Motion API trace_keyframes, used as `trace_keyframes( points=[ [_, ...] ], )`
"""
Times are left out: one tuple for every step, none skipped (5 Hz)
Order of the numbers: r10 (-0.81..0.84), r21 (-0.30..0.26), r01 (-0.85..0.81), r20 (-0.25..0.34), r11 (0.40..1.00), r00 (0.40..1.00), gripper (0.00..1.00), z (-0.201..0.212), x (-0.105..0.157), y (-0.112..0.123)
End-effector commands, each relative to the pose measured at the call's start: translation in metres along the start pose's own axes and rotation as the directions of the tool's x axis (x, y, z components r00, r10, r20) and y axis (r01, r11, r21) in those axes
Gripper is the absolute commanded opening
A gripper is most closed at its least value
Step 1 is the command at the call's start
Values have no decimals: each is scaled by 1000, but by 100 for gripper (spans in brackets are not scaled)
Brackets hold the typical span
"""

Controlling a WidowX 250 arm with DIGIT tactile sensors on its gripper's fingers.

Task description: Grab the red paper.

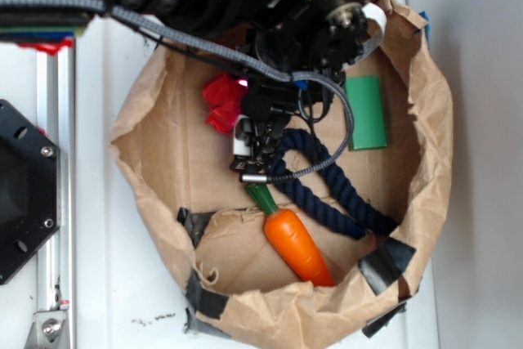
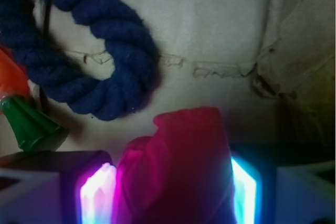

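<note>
Progress: I think the grab is almost done; lifting is what I have left.
End effector [image 2: 170, 187]: its two glowing fingers [image 2: 97, 195] sit on both sides of the red paper [image 2: 178, 166], squeezing it as far as I can see.
Red paper: bright red, lumpy and crumpled.
Where: inside the brown paper bag [image 1: 147, 153], near the blue rope [image 2: 79, 51] and carrot [image 1: 298, 243].
</note>
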State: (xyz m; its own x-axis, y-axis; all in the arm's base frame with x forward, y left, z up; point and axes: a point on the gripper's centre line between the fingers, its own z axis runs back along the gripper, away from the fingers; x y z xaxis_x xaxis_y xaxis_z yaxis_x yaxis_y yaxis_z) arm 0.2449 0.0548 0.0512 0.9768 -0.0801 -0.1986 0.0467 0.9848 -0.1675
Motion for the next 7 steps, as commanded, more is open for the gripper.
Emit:
trace_keyframes(
  points=[
    [-5, 14, 4, 76, 1000, 997, 0, 26, -3, -1],
    [1, 19, -4, 126, 1000, 992, 0, 50, -8, -13],
    [6, 8, -8, 203, 1000, 979, 0, 82, -5, -24],
    [-13, 7, 12, 266, 1000, 964, 0, 106, 1, -38],
    [-35, 74, 13, 298, 997, 954, 0, 121, 9, -52],
    [-28, 107, -6, 317, 994, 948, 0, 127, 12, -56],
    [-20, 118, -18, 312, 993, 950, 0, 129, 11, -56]
  ],
)
